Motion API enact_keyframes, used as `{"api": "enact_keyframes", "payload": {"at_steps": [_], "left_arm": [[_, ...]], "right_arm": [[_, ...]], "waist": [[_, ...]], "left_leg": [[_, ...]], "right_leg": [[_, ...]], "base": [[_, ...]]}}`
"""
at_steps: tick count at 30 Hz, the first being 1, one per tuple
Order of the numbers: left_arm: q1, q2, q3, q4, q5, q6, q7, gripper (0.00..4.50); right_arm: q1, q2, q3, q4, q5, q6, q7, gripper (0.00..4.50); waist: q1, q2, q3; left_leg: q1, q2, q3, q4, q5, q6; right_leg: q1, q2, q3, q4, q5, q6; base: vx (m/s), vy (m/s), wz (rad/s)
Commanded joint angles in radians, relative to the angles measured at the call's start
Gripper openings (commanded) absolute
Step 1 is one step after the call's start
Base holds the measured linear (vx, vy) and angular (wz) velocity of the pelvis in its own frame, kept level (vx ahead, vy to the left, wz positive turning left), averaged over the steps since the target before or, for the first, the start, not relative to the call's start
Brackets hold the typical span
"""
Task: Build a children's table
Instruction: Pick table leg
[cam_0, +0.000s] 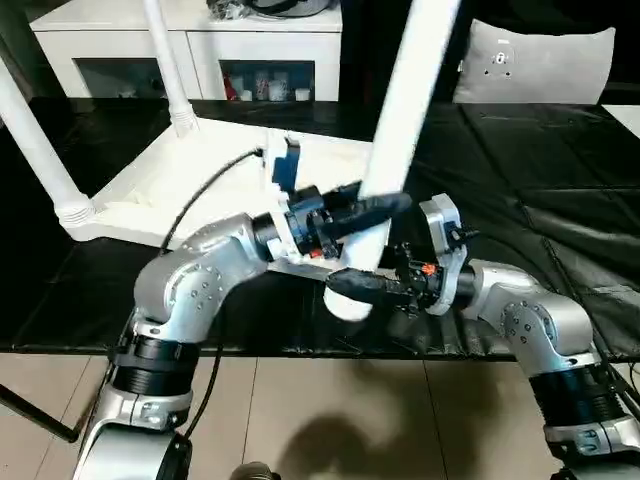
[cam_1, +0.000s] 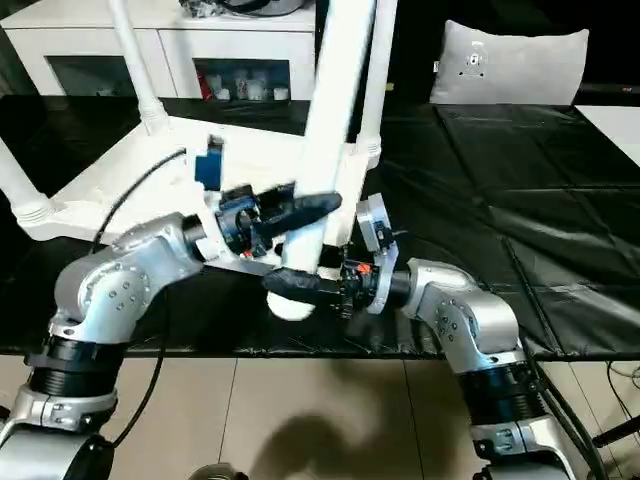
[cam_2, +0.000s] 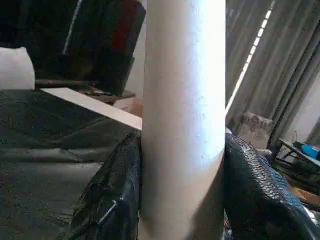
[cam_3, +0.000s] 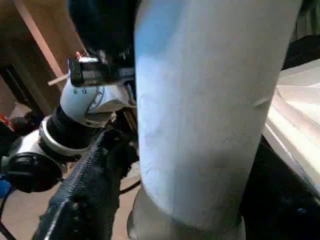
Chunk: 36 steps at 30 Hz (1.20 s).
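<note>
Left hand (cam_0: 365, 232) is pinching the loose white leg (cam_0: 400, 120), right hand (cam_0: 372, 287) is cupping it lower down

Left fingers are pressing both sides of the leg; can't tell if the right fingers are actually gripping or just closing in. Guessing two hands are keeping the long leg steady near its fat end for lining up with a corner socket. The tabletop (cam_0: 150, 195) is lying upside down at 10 o'clock on the black-covered desk (cam_0: 560, 180), other legs already standing in it. No readable labels anywhere.
</note>
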Motion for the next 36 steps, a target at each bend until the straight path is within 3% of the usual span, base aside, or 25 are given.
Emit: {"api": "enact_keyframes", "payload": {"at_steps": [1, 11, 13, 14, 26, 29, 36], "left_arm": [[0.001, 0.009, -0.006, -0.037, 0.000, 0.003, -0.012, 1.90], [0.012, 0.009, -0.018, -0.033, 0.013, -0.010, -0.006, 1.90], [0.012, 0.010, -0.017, -0.034, 0.013, -0.010, -0.005, 1.90], [0.013, 0.010, -0.017, -0.037, 0.014, -0.010, -0.001, 1.90], [0.015, 0.000, -0.009, -0.023, 0.035, -0.019, 0.048, 1.90], [0.015, 0.003, -0.009, -0.029, 0.024, -0.006, 0.042, 2.60], [0.016, 0.003, 0.008, -0.039, 0.025, -0.018, 0.055, 3.16]], "right_arm": [[0.007, -0.003, 0.003, -0.028, 0.016, 0.013, 0.016, 2.89], [0.026, -0.007, 0.014, -0.043, 0.013, 0.016, 0.011, 2.07], [0.029, -0.006, 0.017, -0.046, 0.012, 0.015, 0.009, 2.04], [0.033, -0.004, 0.020, -0.049, 0.010, 0.015, 0.008, 2.02], [0.025, -0.006, 0.032, -0.031, -0.014, 0.008, -0.002, 1.98], [0.026, -0.006, 0.034, -0.027, -0.022, 0.003, -0.008, 1.97], [0.000, 0.033, 0.024, 0.046, -0.107, -0.068, -0.128, 1.97]], "waist": [[0.001, -0.006, -0.072], [0.000, -0.002, -0.073], [0.000, -0.002, -0.072], [-0.001, -0.008, -0.072], [0.000, -0.009, -0.072], [0.001, -0.010, -0.073], [-0.003, -0.008, -0.071]], "left_leg": [[0.006, 0.015, 0.005, -0.061, -0.099, 0.034], [0.007, 0.014, 0.004, -0.061, -0.114, 0.024], [0.007, 0.014, 0.004, -0.062, -0.116, 0.024], [0.007, 0.015, 0.005, -0.062, -0.115, 0.025], [0.006, 0.014, 0.006, -0.059, -0.097, 0.032], [0.005, 0.013, 0.006, -0.059, -0.089, 0.035], [0.005, 0.013, 0.006, -0.061, -0.102, 0.016]], "right_leg": [[0.066, -0.048, 0.046, -0.065, -0.055, -0.209], [0.066, -0.047, 0.045, -0.067, -0.064, -0.204], [0.067, -0.046, 0.045, -0.067, -0.066, -0.204], [0.067, -0.047, 0.045, -0.067, -0.066, -0.204], [0.066, -0.047, 0.046, -0.065, -0.067, -0.201], [0.067, -0.047, 0.046, -0.064, -0.064, -0.201], [0.065, -0.048, 0.045, -0.068, -0.095, -0.194]], "base": [[0.000, 0.000, 0.00], [0.000, 0.000, 0.00], [0.000, 0.000, 0.00], [0.000, 0.000, 0.00], [0.000, 0.000, 0.00], [0.000, 0.000, 0.00], [0.000, 0.000, 0.00]]}}
